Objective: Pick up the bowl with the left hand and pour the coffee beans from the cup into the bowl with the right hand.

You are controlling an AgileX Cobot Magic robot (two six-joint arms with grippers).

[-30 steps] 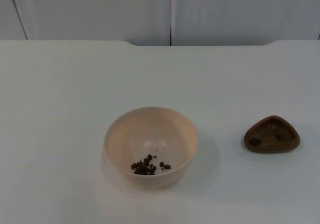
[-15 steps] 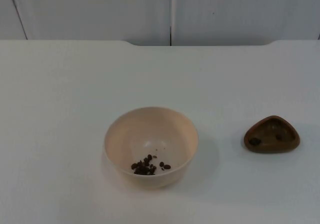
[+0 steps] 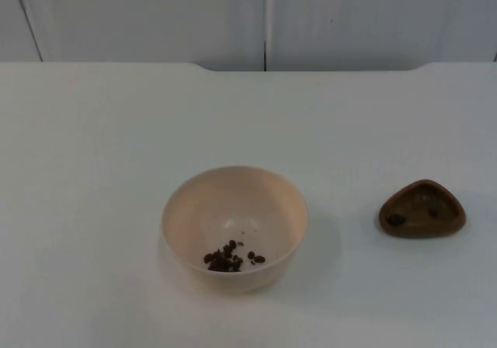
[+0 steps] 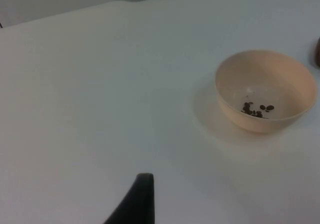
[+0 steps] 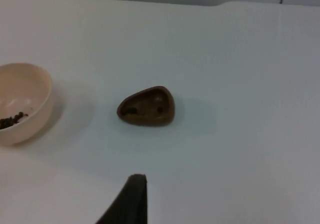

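Left pincer (image 4: 144, 184) and right pincer (image 5: 134, 184): one black fingertip of each stands over the white tabletop (image 3: 93, 130); whether either is open or closed cannot be told. Ahead of the left pincer, well apart, the cream bowl (image 3: 234, 227) sits upright with coffee beans (image 3: 231, 259) inside. Ahead of the right pincer the brown cup (image 3: 422, 210), triangular, rests mouth-up beside the bowl, apart from it. Beyond, a grey wall (image 3: 155, 14).

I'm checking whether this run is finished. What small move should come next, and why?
Probably none beyond bringing the right arm to rest: the coffee beans already lie in the bowl, which stands on the table. The brown cup rests apart to its right, with perhaps a bean or two left inside.
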